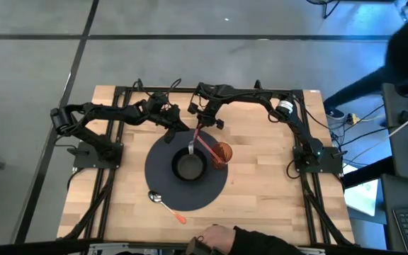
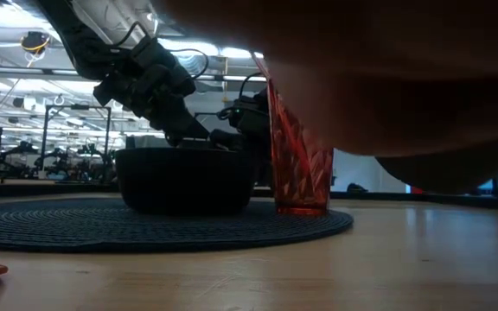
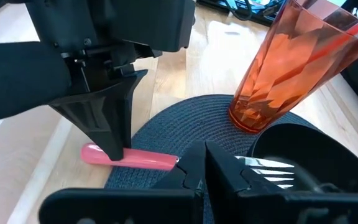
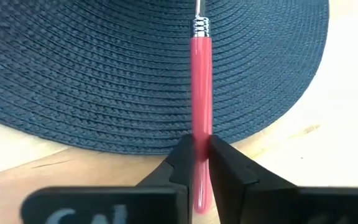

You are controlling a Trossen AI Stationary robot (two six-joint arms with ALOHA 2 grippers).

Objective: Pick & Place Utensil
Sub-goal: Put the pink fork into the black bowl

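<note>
A fork with a pink handle (image 4: 201, 93) lies over the far edge of a round dark placemat (image 1: 161, 177). Its tines (image 3: 269, 171) rest in a black bowl (image 1: 188, 168) on the mat. My right gripper (image 4: 202, 155) is above the mat's far edge, shut on the handle. My left gripper (image 3: 205, 162) is just left of it with shut fingers, well above the table. An orange cup (image 1: 222, 152) stands right of the bowl and holds a red utensil (image 1: 205, 144). A spoon with an orange handle (image 1: 165, 204) lies at the mat's near edge. My right gripper pinches the fork's pink handle near its free end (image 4: 201, 134) between its two fingers. The fingers (image 3: 114, 134) come from above, pointing down, and lie across the handle. The tine end rests in the bowl. My left gripper does not touch the fork.
A person's hand (image 1: 218, 237) reaches over the table's near edge, and a dark blur (image 2: 361, 78) fills the upper right of the low view. Bare wood lies left and right of the mat. Cables run along the far edge.
</note>
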